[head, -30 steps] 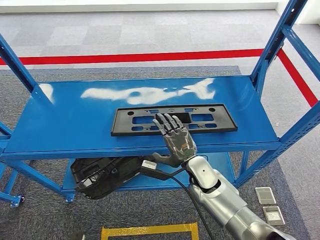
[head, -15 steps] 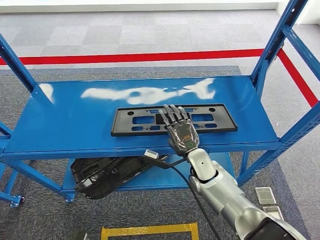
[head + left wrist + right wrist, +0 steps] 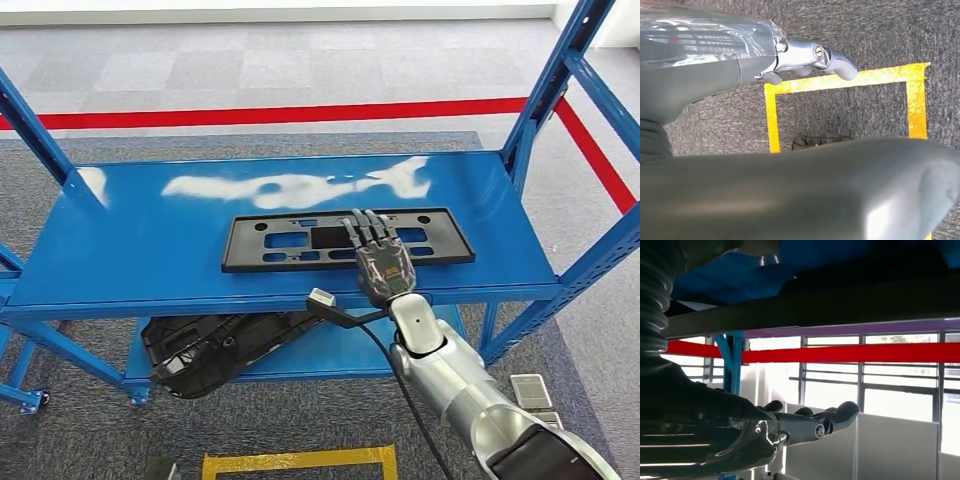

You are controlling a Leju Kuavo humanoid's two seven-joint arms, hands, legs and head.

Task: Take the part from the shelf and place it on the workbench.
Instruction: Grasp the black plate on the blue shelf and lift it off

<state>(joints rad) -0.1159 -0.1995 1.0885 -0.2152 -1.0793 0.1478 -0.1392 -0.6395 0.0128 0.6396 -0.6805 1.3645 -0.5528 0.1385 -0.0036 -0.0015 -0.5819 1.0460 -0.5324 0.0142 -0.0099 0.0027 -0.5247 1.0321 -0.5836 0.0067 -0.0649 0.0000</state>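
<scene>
A flat black rectangular part [image 3: 302, 241] with several cut-outs lies on the blue top shelf [image 3: 136, 250], near its front edge. My right hand [image 3: 381, 258] reaches in from below, and its straight fingers [image 3: 370, 228] lie flat on the part's right half without gripping it. In the right wrist view the thumb [image 3: 828, 422] stretches out straight, apart from the blue shelf [image 3: 734, 275] and its dark edge. My left hand [image 3: 806, 57] hangs above the carpet with its thumb straight and nothing in it.
A bulky black moulded piece [image 3: 219, 350] lies on the lower shelf. Blue uprights [image 3: 555, 70] stand at the shelf's corners. A yellow tape square [image 3: 302, 461] marks the carpet in front, and a red floor line [image 3: 264, 115] runs behind. Metal floor sockets [image 3: 532, 390] sit at the right.
My right hand has slid to the right and further onto the part. Its thumb, seen below the shelf edge before, is now hidden under the hand. The part has not moved.
</scene>
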